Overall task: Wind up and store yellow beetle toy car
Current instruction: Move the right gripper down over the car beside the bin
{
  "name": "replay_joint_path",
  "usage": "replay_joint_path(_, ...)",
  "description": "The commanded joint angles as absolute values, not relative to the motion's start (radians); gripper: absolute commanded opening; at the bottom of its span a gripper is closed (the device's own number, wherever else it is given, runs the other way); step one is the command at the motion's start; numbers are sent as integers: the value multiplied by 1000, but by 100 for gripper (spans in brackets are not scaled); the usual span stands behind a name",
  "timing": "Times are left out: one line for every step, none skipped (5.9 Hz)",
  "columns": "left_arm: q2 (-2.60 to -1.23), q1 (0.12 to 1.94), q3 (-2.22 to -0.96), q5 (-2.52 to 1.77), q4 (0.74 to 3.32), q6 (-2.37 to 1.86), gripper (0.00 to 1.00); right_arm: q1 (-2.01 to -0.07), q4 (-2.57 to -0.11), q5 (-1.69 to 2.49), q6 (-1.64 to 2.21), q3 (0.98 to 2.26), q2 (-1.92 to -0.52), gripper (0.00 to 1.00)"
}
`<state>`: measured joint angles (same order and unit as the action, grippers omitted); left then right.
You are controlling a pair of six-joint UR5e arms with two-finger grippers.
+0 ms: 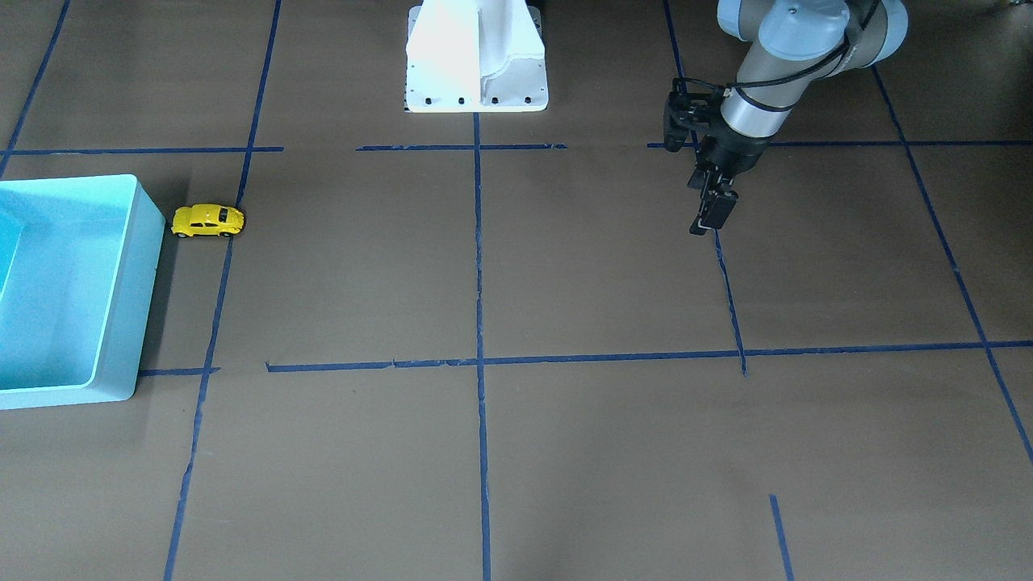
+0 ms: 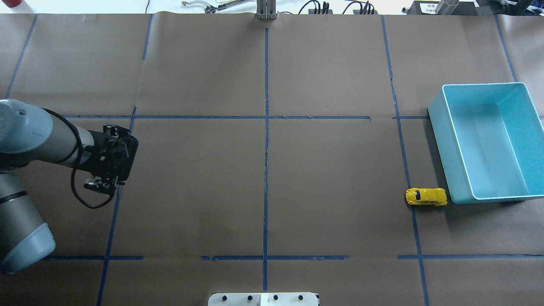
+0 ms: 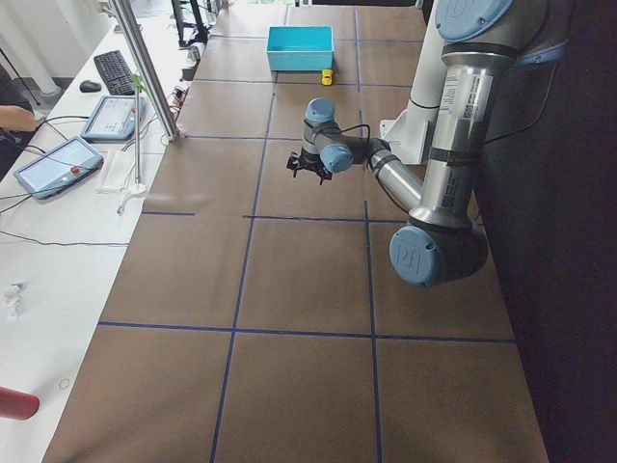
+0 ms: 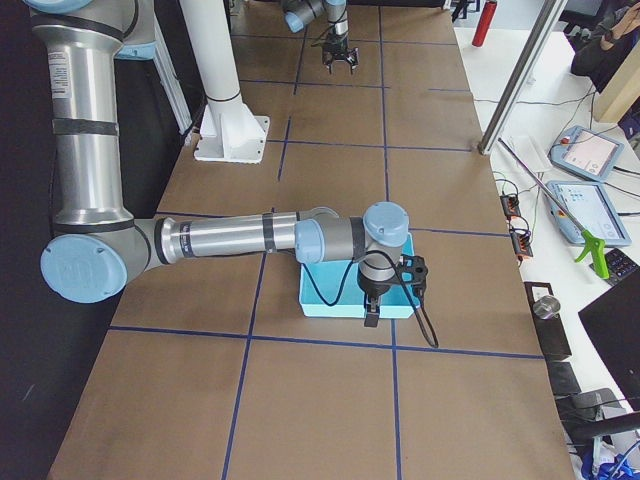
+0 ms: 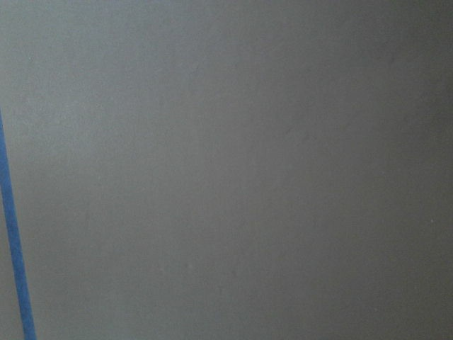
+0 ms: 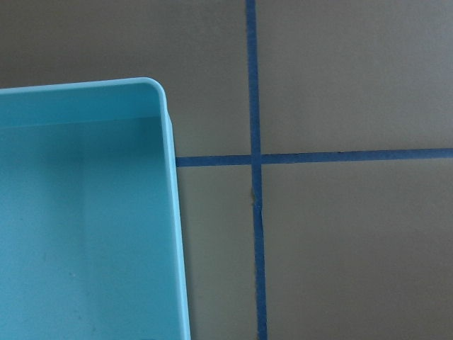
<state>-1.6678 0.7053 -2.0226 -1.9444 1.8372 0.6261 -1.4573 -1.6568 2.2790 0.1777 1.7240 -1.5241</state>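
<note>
The yellow beetle toy car (image 1: 207,220) stands on its wheels on the brown paper, just beside the light blue bin (image 1: 147,274), on the bin's side nearest the robot. It also shows in the overhead view (image 2: 426,196) and, very small, in the exterior left view (image 3: 328,76). My left gripper (image 1: 710,218) hangs open and empty above the table, far from the car. My right gripper (image 4: 372,318) shows only in the exterior right view, near the bin (image 4: 330,300). I cannot tell whether it is open or shut. The right wrist view shows one empty corner of the bin (image 6: 174,212).
The white robot base (image 1: 476,64) stands at the table's robot-side edge. Blue tape lines (image 2: 266,148) divide the brown paper. A metal post (image 3: 145,77) and tablets (image 3: 58,164) stand along the far side. The left wrist view shows only paper and tape (image 5: 14,248).
</note>
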Motion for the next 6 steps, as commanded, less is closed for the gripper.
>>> replay_joint_path(-1563, 907, -2077, -1980, 1742, 626, 100, -1390, -1873, 2266, 183, 1881, -1436, 100)
replay_joint_path(-1537, 1005, -2075, -1991, 1727, 597, 100, -1379, -1925, 2272, 181, 1978, -1442, 100)
replay_joint_path(-1534, 1105, -2063, -2078, 1677, 372, 100, -1306, -1933, 2266, 176, 2032, -1446, 100)
replay_joint_path(-1531, 1173, -2060, -2147, 1663, 81, 100, -1252, -1928, 2266, 149, 2081, -1448, 100)
replay_joint_path(-1494, 1211, -2045, -2261, 1663, -69, 100, -1244, -1922, 2272, 38, 2110, -1462, 100)
replay_joint_path(-1491, 1329, -1942, -2357, 1661, -81, 100, -1223, -1892, 2270, -150, 2121, -1447, 100)
